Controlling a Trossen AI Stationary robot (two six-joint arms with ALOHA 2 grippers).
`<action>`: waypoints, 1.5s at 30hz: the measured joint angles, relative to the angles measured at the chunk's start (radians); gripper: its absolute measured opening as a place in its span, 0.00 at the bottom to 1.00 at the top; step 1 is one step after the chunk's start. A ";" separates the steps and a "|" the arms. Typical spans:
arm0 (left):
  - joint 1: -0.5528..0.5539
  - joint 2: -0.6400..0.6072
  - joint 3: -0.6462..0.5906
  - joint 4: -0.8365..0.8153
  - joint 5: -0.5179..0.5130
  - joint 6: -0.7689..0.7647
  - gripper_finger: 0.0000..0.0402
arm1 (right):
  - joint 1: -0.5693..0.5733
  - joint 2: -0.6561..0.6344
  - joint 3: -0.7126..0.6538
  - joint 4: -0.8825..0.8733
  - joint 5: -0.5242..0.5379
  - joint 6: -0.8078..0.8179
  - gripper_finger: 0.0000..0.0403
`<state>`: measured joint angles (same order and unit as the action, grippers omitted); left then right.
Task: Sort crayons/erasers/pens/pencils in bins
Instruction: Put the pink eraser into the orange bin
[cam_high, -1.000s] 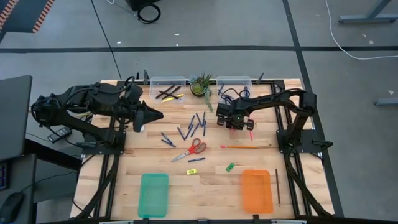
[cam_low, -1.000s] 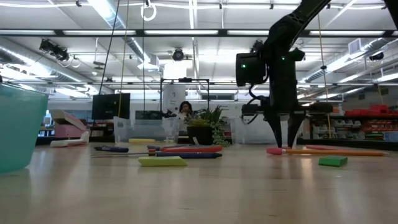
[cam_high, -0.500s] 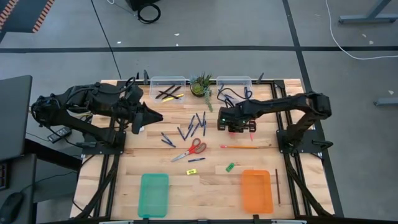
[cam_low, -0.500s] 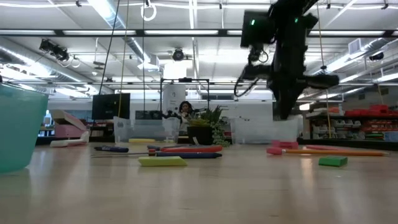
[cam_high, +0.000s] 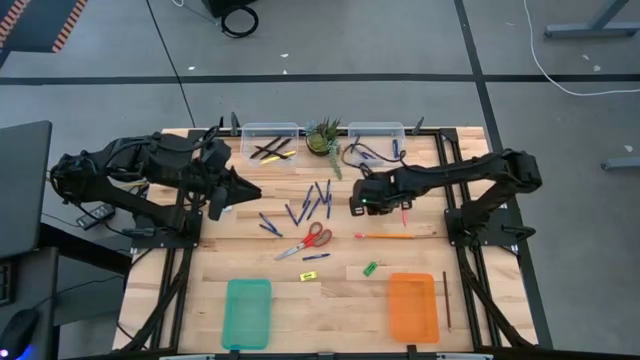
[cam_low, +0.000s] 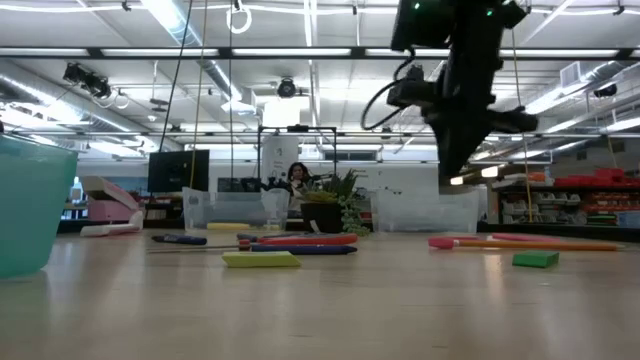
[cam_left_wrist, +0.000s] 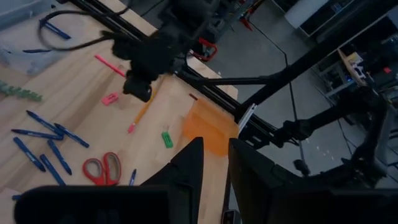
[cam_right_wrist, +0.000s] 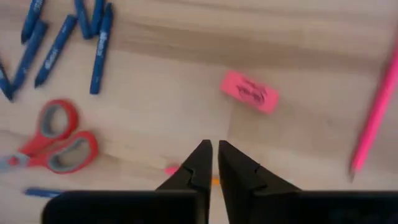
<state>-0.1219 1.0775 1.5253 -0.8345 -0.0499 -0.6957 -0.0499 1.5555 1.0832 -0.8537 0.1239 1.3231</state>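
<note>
My right gripper (cam_right_wrist: 212, 148) hangs above the table, fingers pointing down, shut with only a slit between them and holding nothing; in the high view it is at mid table (cam_high: 362, 203). A pink eraser (cam_right_wrist: 250, 91) lies flat on the wood just beyond its fingertips, next to a pink stick (cam_right_wrist: 373, 118). Blue pens (cam_high: 315, 200) lie loose at the centre. Green (cam_high: 370, 268) and yellow (cam_high: 309, 275) erasers lie nearer the front. My left gripper (cam_left_wrist: 216, 146) waits raised over the table's left side, slightly open and empty.
Two clear tubs (cam_high: 270, 132) (cam_high: 377, 130) stand at the far edge with a potted plant (cam_high: 323, 137) between them. Teal (cam_high: 247, 312) and orange (cam_high: 413, 306) trays lie at the near edge. Red-handled scissors (cam_high: 305, 240) and an orange pencil (cam_high: 385, 236) lie mid table.
My right gripper has risen from the table beside the pink eraser, gone a little toward the table's left and rolled. Its fingers, apart a second ago, now stand together. The eraser has stayed on the table.
</note>
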 joint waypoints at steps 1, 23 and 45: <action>0.000 0.000 0.000 0.000 0.008 -0.004 0.20 | -0.010 0.015 0.000 0.019 -0.015 -0.079 0.12; 0.001 0.000 0.000 -0.015 -0.043 -0.016 0.20 | -0.047 0.069 -0.066 0.070 -0.018 -1.266 0.48; 0.001 0.002 0.000 0.012 -0.270 -0.161 0.20 | -0.156 0.064 -0.280 0.348 -0.098 -1.393 0.63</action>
<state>-0.1207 1.0798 1.5257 -0.8223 -0.3201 -0.8568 -0.2062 1.6196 0.8031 -0.5053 0.0260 -0.0694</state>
